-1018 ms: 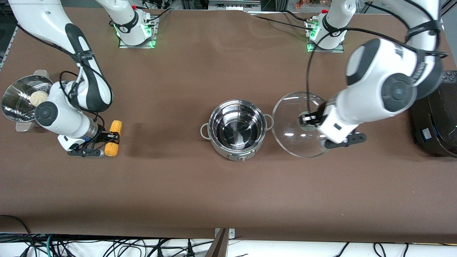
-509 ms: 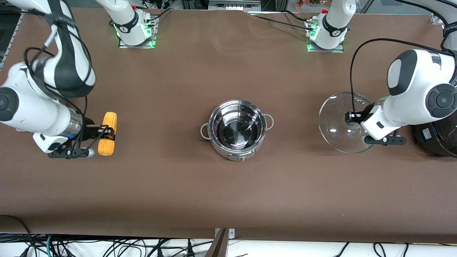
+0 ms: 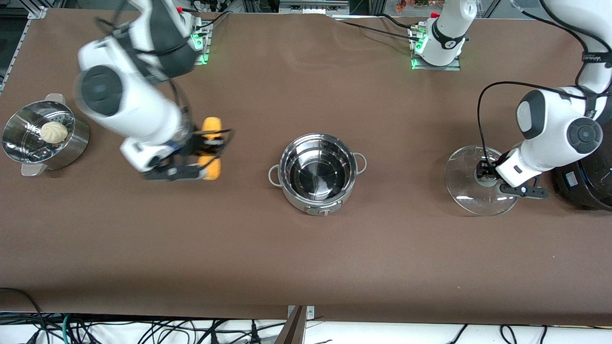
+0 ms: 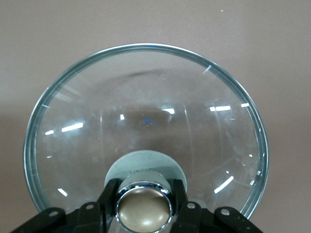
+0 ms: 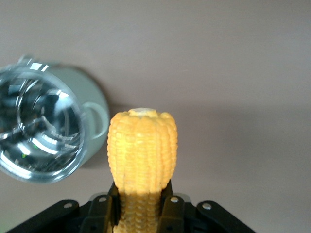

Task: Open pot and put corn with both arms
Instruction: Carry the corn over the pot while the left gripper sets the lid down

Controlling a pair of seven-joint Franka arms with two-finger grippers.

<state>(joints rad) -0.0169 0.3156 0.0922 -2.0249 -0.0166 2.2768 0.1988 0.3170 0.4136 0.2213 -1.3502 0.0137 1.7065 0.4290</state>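
The shiny steel pot (image 3: 318, 173) stands open and empty at the table's middle; it also shows in the right wrist view (image 5: 41, 131). My right gripper (image 3: 206, 147) is shut on the yellow corn cob (image 3: 211, 148) and holds it in the air over bare table between the steamer and the pot; in the right wrist view the corn (image 5: 142, 155) sticks out between the fingers. My left gripper (image 3: 484, 171) is shut on the knob (image 4: 144, 208) of the glass lid (image 3: 478, 184), low over the table at the left arm's end, beside the black cooker.
A perforated steel steamer (image 3: 71, 143) with a white bun (image 3: 53, 132) stands at the right arm's end. A large black cooker (image 3: 585, 184) stands at the left arm's end, close to the lid. Brown mat covers the table.
My right gripper has lifted the corn and carried it toward the pot. My left gripper has carried the lid away from the pot toward the black cooker and lowered it.
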